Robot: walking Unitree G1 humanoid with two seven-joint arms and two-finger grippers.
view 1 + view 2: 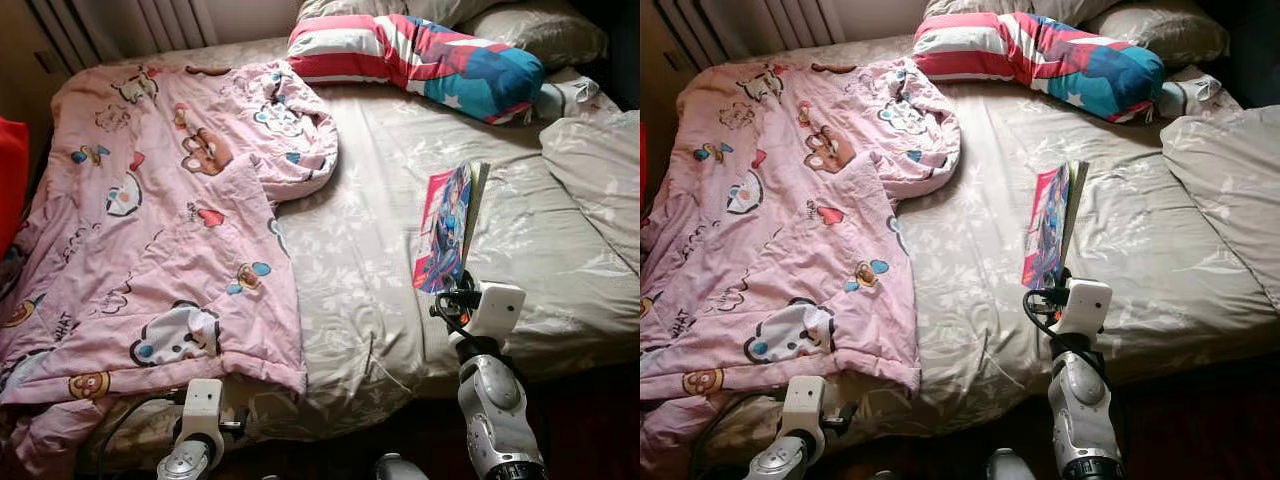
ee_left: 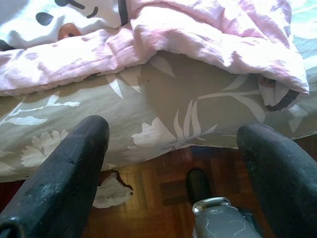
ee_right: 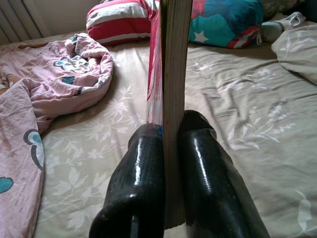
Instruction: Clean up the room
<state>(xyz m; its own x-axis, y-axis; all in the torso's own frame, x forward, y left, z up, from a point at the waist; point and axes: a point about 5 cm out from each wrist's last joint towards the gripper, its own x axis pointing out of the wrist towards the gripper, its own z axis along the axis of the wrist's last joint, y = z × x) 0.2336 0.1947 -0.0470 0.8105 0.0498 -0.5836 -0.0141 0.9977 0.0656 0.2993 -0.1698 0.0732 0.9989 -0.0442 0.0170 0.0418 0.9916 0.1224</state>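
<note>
A colourful book [image 1: 448,225] stands on its edge over the grey flowered bed sheet [image 1: 370,270], right of the bed's middle. My right gripper [image 3: 171,121] is shut on the book's [image 3: 174,74] lower edge, one black finger [image 3: 141,168] on each side. My left gripper [image 2: 173,129] hangs open at the bed's front edge, just below the hem of the pink cartoon blanket [image 1: 150,220]; nothing lies between its fingers [image 2: 74,163]. That blanket is spread crumpled over the bed's left half.
A red, white and blue striped pillow [image 1: 420,55] and grey pillows [image 1: 545,30] lie at the head of the bed. A grey duvet [image 1: 600,170] is bunched at the right. A red object [image 1: 10,170] sits at the far left. Wooden floor [image 2: 158,198] runs under the bed's edge.
</note>
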